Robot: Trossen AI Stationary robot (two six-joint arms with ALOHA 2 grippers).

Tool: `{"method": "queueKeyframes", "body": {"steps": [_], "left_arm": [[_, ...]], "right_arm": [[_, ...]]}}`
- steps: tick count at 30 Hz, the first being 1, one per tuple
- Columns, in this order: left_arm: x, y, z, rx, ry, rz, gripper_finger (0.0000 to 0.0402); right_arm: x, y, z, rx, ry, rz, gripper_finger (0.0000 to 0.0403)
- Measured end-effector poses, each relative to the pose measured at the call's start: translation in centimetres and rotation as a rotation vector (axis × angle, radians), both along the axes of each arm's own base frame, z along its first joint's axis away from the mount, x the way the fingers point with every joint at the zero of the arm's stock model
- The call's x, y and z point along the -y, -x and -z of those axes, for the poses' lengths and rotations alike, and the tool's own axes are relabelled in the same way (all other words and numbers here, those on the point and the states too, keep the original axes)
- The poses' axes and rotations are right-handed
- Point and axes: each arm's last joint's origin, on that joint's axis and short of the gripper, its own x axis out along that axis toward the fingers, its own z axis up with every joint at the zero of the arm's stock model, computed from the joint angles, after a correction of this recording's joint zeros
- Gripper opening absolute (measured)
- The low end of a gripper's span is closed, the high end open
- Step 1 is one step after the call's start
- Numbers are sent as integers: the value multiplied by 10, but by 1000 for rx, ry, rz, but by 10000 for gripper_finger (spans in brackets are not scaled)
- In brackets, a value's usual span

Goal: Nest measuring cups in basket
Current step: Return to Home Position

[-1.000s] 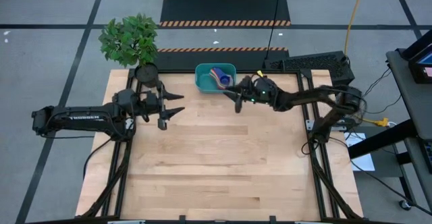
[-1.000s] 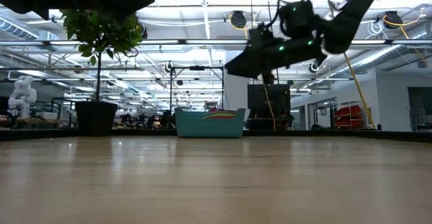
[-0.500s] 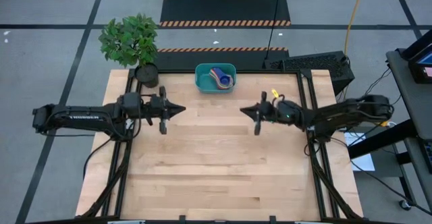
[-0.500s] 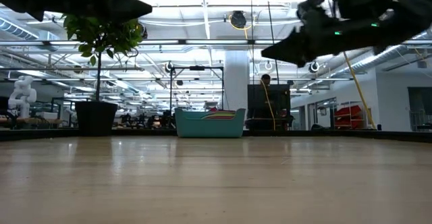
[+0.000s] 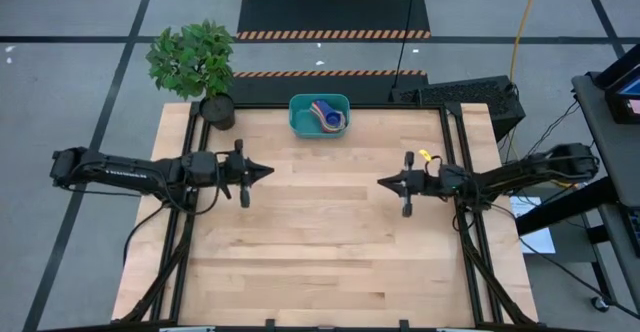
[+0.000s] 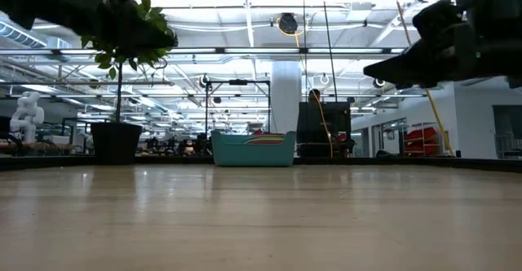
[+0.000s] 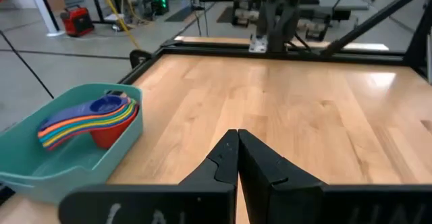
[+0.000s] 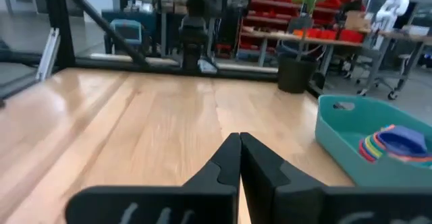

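Neatly nested measuring cups [image 5: 327, 115] in the basket [image 5: 298, 123] at the far edge of the table [image 5: 320, 257], left gripper [image 5: 264, 170] and right gripper [image 5: 383, 182] both closed, empty.

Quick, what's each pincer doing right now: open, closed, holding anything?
Left pincer: closed, holding nothing, above the left side of the table.
Right pincer: closed, holding nothing, above the table's right side.

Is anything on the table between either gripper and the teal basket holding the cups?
Nothing visible. Only bare wooden table lies between the left gripper, the right gripper and the small teal plastic basket holding the nested coloured measuring cups.
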Motion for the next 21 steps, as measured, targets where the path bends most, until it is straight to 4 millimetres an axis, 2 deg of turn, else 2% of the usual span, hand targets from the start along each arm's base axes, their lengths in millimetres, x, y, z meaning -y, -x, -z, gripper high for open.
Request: {"method": "queueKeyframes", "body": {"steps": [2, 8, 21], "left_arm": [[-1, 2, 11, 30, 7, -8, 9], [-1, 10, 35, 101, 8, -13, 9], [-1, 11, 38, 91, -2, -10, 10]], "right_arm": [[0, 3, -8, 77, -1, 0, 0], [-1, 11, -10, 36, 1, -53, 0], [-3, 38, -21, 83, -67, -82, 0]]}}
